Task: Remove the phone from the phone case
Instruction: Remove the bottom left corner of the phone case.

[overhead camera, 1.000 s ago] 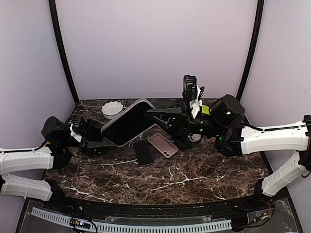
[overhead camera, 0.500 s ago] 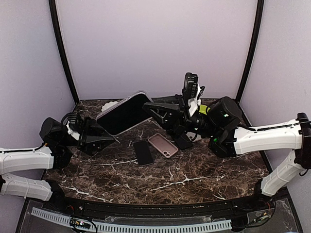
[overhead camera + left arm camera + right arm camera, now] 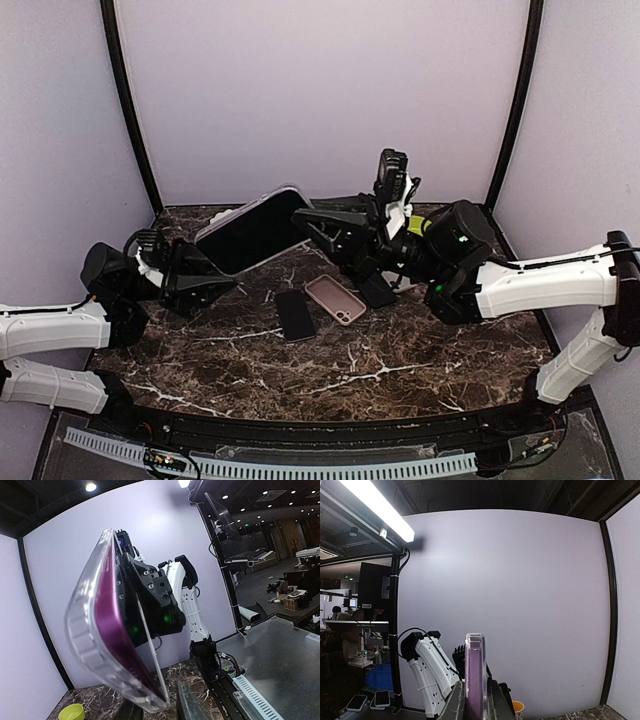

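Above the table (image 3: 420, 350) | phone case (image 3: 82, 630) with phone (image 3: 255, 232) inside, tilted in the air | my left hand (image 3: 212, 278) is closing on its low end, my right hand (image 3: 312, 222) grips its high end | on the table under it: black phone (image 3: 295, 314), pink case (image 3: 335, 299)

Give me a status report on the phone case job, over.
Shut on cased phone: right pincer. Left pincer still closing. Held aloft, phone not yet out. Spare black phone and pink case lie below, clear.

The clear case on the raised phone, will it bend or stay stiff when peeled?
Probably bends: the clear case looks thin and rounded at its rim. Likely slick, since its surface shines. The phone inside, a flat slab, should stay rigid.
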### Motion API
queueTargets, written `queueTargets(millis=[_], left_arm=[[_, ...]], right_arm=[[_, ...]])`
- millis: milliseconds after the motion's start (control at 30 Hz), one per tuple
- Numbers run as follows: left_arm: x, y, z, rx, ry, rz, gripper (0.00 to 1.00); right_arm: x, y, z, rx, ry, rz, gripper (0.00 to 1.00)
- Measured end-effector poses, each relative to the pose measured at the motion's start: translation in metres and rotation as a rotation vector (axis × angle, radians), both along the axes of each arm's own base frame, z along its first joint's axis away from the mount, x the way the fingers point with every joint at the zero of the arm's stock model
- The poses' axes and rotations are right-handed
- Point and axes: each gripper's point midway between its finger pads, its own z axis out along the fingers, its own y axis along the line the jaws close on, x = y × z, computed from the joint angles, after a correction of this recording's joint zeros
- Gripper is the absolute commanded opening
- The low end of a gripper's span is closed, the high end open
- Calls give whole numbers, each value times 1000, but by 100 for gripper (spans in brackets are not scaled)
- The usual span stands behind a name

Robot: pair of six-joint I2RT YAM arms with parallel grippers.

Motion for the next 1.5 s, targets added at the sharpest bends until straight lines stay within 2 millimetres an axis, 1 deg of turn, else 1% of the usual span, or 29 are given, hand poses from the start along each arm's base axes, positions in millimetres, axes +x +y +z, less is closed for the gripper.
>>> queueTargets(millis=[33,233,333,567,767,1000,1233,1367,1500], left_arm=[[0,0,0,-2,1,2,24],[1,0,0,-3,5,5,14],[1,0,1,-4,9,8,12],[-1,3,2,-2,-12,19,12],[-6,8,1,2,-80,59,12],[-6,11,-6,25,-98,99,12],[-6,11,-11,46,-97,106,12],[-7,11,-13,58,-108,113,15],[-9,12,-15,69,-124,121,15]], right_arm=[[0,1,-1,-3,2,0,0],[1,4,-5,-9,10,7,0],[0,4,-4,-4,1,13,0],[1,6,-2,2,38,31,0],[7,11,-2,-24,171,75,0],[19,17,-12,-67,336,86,0],[24,19,-17,-106,436,93,0],[26,20,-20,-119,479,97,0],[28,23,-21,-136,507,100,0]])
